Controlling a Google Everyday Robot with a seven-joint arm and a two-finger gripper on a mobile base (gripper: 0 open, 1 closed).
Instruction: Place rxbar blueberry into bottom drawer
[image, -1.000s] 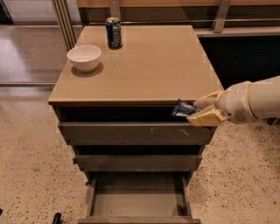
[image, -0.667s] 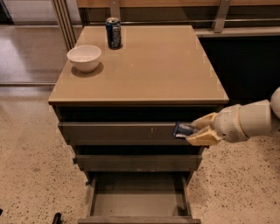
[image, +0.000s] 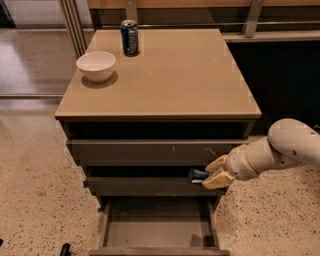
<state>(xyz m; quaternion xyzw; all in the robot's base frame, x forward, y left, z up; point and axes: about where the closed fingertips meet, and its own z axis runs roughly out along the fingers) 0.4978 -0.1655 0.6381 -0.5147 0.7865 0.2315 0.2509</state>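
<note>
My gripper (image: 206, 174) is at the right front of the cabinet, level with the middle drawer front. It is shut on the rxbar blueberry (image: 197, 175), a small dark bar whose end sticks out to the left of the fingers. The bottom drawer (image: 116, 228) is pulled open below, wide and shallow with a plain grey floor. The bar is above the drawer's right rear part, clear of the floor.
A white bowl (image: 96, 65) and a blue soda can (image: 129, 37) stand at the back left of the tan cabinet top (image: 175, 75). Two taller scuffed drawers (image: 150, 150) are closed. Speckled floor (image: 30, 190) lies on both sides.
My gripper has moved down with the bar, from level with the top drawer front to level with the middle drawer front, closer to the open bottom drawer.
</note>
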